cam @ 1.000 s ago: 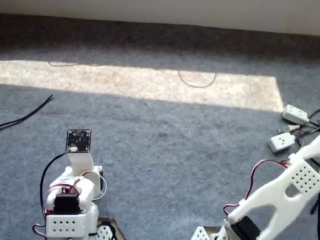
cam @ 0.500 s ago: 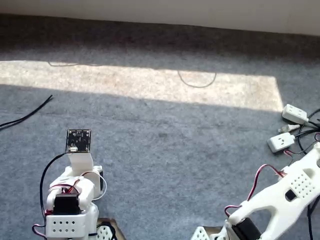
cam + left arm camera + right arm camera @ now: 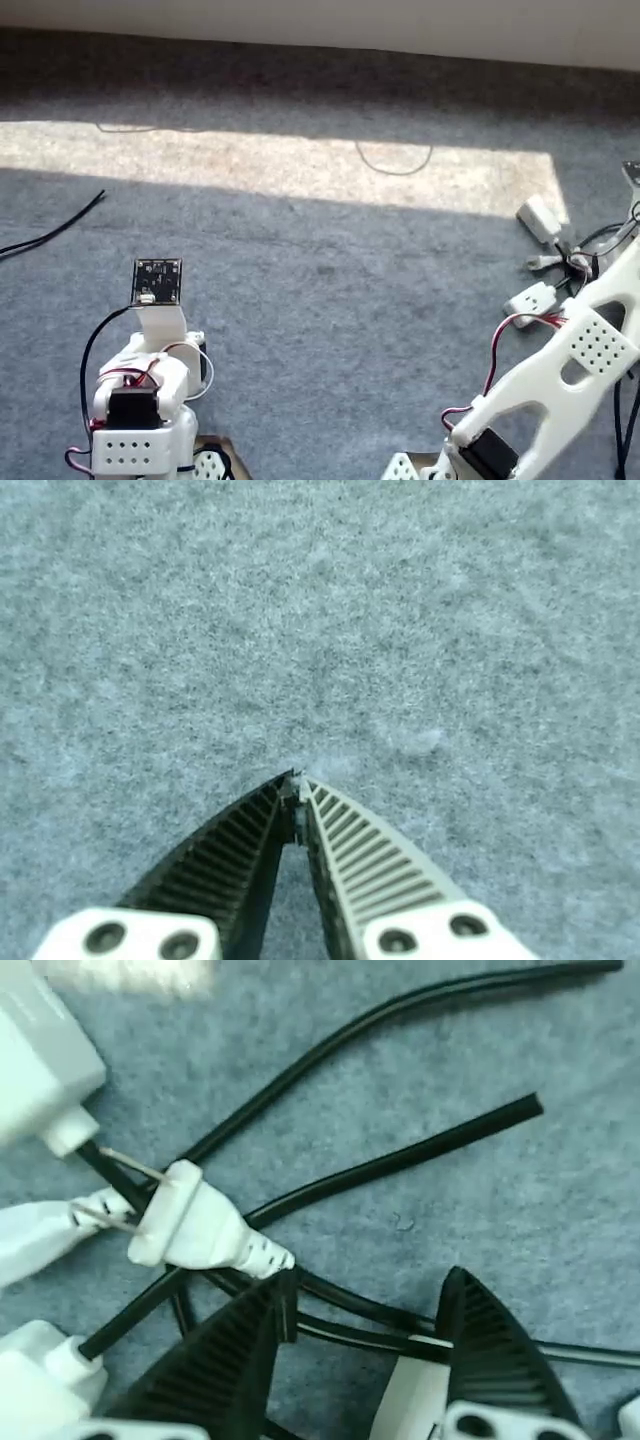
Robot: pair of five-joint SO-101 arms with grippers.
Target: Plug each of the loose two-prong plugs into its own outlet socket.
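Note:
In the right wrist view a white two-prong plug (image 3: 195, 1228) lies on the carpet over black cables (image 3: 400, 1160), its prongs toward a white outlet socket (image 3: 40, 1055). My right gripper (image 3: 370, 1290) is open just behind the plug's cord end, straddling the cables. Another white socket (image 3: 30, 1380) lies beside one finger. In the high view two sockets (image 3: 540, 217) (image 3: 530, 298) and a plug (image 3: 545, 262) lie at the right edge, beside the right arm (image 3: 585, 350). My left gripper (image 3: 295, 785) is shut with nothing in it, above bare carpet.
Grey carpet (image 3: 330, 290) covers the floor, with a sunlit band across the back. The left arm (image 3: 150, 370) sits folded at the front left. A thin black wire (image 3: 60, 228) lies at the far left and a wire loop (image 3: 395, 160) in the sunlit band.
The right arm dipped, then rose again. The sockets and plug cluster slid left on the carpet, and the two sockets spread farther apart. The left arm stayed still.

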